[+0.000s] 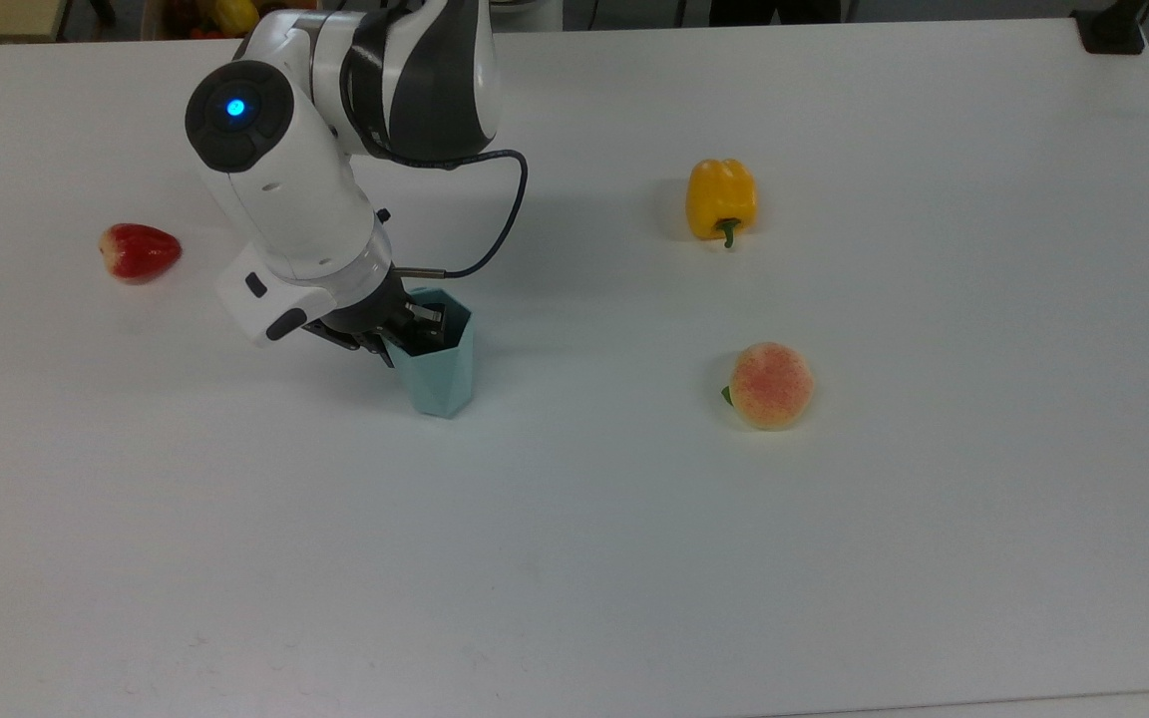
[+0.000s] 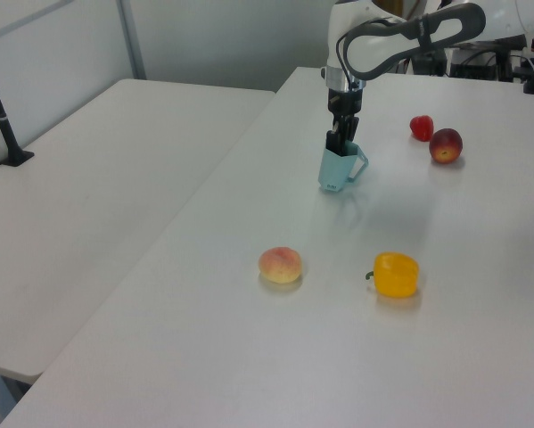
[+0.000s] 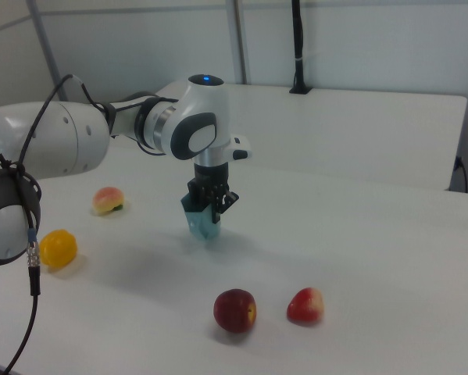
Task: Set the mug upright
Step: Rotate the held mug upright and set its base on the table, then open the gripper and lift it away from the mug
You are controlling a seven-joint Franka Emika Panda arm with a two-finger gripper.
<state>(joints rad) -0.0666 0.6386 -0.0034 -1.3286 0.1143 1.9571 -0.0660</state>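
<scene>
While my arm reaches down over the white table (image 1: 834, 558), findings are as follows.

Gripper: my gripper (image 1: 413, 327) sits at the rim of the mug (image 1: 440, 374), one finger (image 1: 427, 321) inside the mouth and the other outside the wall, clamped on that wall. In the left view my gripper (image 2: 338, 143) comes down from above onto the mug's top edge.

Mug: pale blue, faceted, mouth up. In the left view the mug (image 2: 336, 170) is close to upright, base at or just above the tabletop; I cannot tell whether it touches. Its handle points toward the left view's right. In the right view the mug (image 3: 203, 223) hangs below my wrist, narrow end down.

Yellow pepper: yellow pepper (image 1: 721, 199) lies well apart, toward the top view's right.

Peach: peach (image 1: 770, 385) lies well apart, nearer the top view's lower right, below the pepper.

Strawberry: strawberry (image 1: 139, 251) lies at the top view's left.

Red apple: red apple (image 2: 445, 145) rests just beside the strawberry (image 2: 421, 127) in the left view.
</scene>
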